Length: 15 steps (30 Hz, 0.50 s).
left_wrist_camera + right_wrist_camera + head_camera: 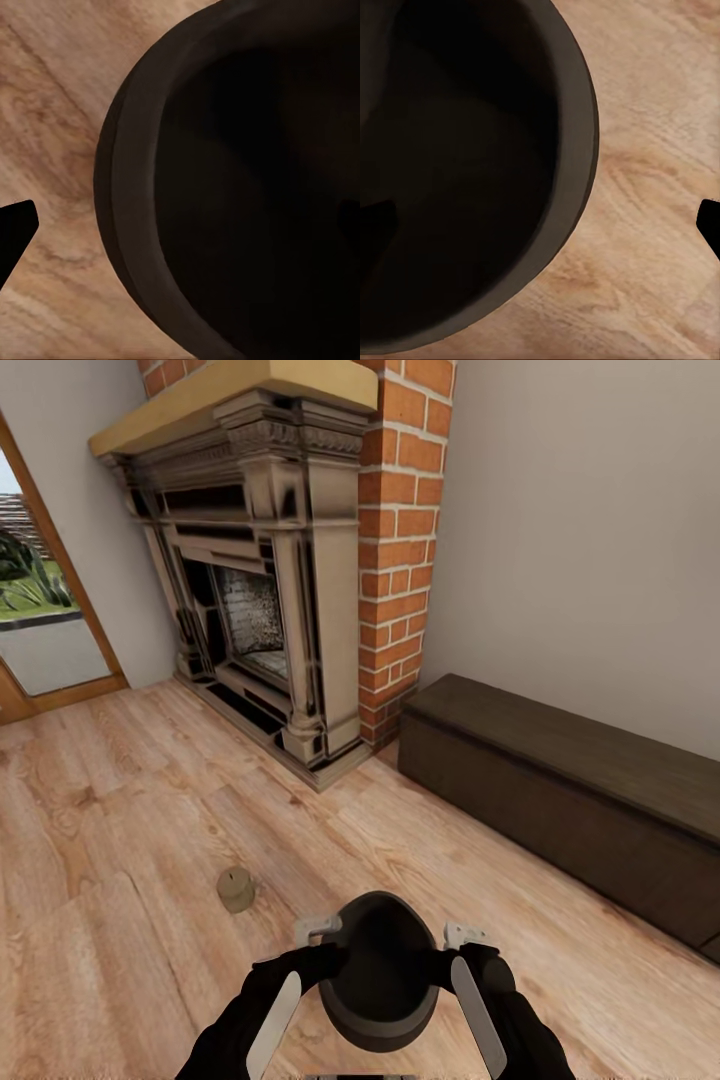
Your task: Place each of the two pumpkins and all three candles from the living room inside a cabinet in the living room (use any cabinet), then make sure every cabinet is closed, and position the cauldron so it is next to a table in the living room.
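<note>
One cauldron (380, 970), one candle (236, 888), one cabinet (560, 790), seemingly closed.

The cauldron (380, 972) is dark grey-black, with a darker inside. The candle (236, 889) is beige-tan. The cabinet (570, 800) is dark brown with a faint wood grain. The floor (120, 840) is light brown wood with wavy grain lines. The fireplace surround (270, 560) is dark brown and cream, under a pale yellow mantel (230, 390). The chimney (400, 550) is red-orange brick with pale joints. The wall (590, 530) is plain light grey. The arms (250, 1010) are black with white strips.
</note>
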### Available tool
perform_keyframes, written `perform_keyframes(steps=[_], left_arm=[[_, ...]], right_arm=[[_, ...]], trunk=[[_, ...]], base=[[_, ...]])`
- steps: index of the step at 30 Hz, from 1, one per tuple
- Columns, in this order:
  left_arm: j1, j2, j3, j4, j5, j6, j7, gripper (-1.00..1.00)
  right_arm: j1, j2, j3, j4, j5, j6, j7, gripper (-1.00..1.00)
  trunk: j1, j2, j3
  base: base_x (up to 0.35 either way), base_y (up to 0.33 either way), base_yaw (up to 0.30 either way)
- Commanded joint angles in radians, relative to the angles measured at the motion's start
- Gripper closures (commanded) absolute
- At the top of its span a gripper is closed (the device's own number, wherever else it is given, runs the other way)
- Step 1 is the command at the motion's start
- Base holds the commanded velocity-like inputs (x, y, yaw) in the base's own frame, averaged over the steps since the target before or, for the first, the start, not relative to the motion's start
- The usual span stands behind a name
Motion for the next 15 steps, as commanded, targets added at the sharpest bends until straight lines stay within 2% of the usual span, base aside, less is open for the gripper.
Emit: perform_keyframes(steps=[1, 15], left_arm=[[0.000, 0.000, -0.001, -0.001, 0.010, 0.003, 0.009, -1.00], [0.000, 0.000, -0.001, -0.001, 0.010, 0.001, 0.009, -1.00]], right_arm=[[0.000, 0.000, 0.001, -0.001, -0.011, 0.002, -0.010, -1.00], [0.000, -0.001, 0.001, 0.001, -0.010, 0.001, -0.010, -1.00]], trunk=[[0.000, -0.001, -0.005], [0.007, -0.004, -0.059]], base=[[0.000, 0.000, 0.000], [0.000, 0.000, 0.000]])
